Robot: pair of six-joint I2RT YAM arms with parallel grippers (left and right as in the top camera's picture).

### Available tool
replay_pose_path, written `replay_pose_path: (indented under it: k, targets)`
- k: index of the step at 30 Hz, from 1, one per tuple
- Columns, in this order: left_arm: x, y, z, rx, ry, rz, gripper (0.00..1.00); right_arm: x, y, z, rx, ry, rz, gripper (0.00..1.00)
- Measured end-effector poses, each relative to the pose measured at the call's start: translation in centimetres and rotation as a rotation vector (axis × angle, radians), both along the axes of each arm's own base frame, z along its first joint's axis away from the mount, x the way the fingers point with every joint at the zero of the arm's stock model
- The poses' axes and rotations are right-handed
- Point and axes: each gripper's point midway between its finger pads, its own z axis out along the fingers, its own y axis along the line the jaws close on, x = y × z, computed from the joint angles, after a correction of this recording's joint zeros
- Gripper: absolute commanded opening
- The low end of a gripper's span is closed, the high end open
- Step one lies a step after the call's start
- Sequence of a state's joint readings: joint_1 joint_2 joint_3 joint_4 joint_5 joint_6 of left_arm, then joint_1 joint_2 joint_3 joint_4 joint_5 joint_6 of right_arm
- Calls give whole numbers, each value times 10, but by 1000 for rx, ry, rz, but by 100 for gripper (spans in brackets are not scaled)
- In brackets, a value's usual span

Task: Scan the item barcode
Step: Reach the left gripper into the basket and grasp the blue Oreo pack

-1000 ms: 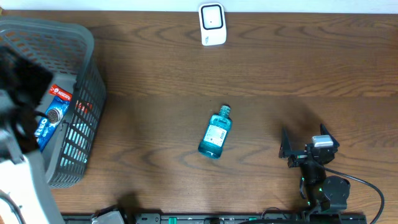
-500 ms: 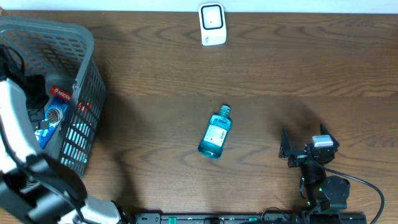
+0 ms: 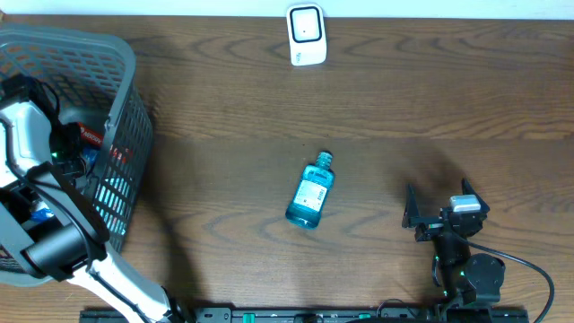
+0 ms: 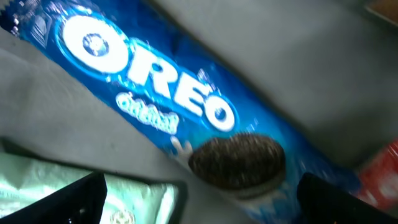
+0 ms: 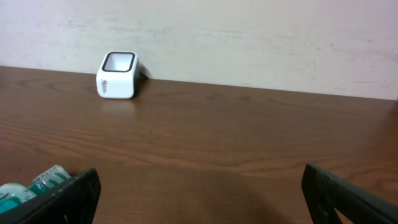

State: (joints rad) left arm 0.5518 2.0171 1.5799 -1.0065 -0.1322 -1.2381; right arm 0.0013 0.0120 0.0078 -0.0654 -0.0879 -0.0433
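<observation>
Closest to the robot's side, the right gripper [image 3: 438, 193] sits well above the brown wooden table [image 3: 448, 99], off to the right. Its two dark fingers are spread wide with nothing between them. Its own camera looks out across bare wood towards the far wall.

A little further in, near the middle of the table, a clear blue-green plastic bottle with a white label [image 3: 310, 193] lies on its side. Its cap points away from the robot. It lies well apart from both grippers, and nothing touches it.

Over on the left stands a grey slatted plastic basket [image 3: 126, 54], and the left arm reaches down into it. From above the arm hides most of what is inside. The wrist camera there shows the left gripper [image 4: 205, 202] with its fingers wide apart and gripping nothing. It hangs close over a blue Oreo biscuit packet [image 4: 155, 106], which lies slantwise on the basket floor. I cannot tell whether the fingertips touch the packet. A pale green and white wrapper [image 4: 124, 199] lies beside the lower end of the packet, and the corner of a red packet [image 4: 385, 168] shows at the right.

Farthest off, at the back edge of the table against the pale wall, stands a small white box-shaped barcode scanner with a dark window [image 3: 306, 34]. It stands well apart from the bottle and from the basket.
</observation>
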Motion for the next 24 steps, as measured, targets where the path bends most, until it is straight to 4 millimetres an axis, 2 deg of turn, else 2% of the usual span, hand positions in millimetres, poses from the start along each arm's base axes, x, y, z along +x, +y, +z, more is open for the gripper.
replay_pose_path:
  k: [9,15,20,21,24]
  targets:
    - [-8,15,0,93,43,63,98,0,0,0,0,0,0,99]
    - [-10,18,-1,109,48,84,98,0,0,0,0,0,0,99]
    - [-18,18,-22,96,102,101,96,0,0,0,0,0,0,99]
    - [-17,20,-26,99,106,105,84,0,0,0,0,0,0,99]
    - [-20,21,-28,104,124,102,31,0,0,0,0,0,0,99]
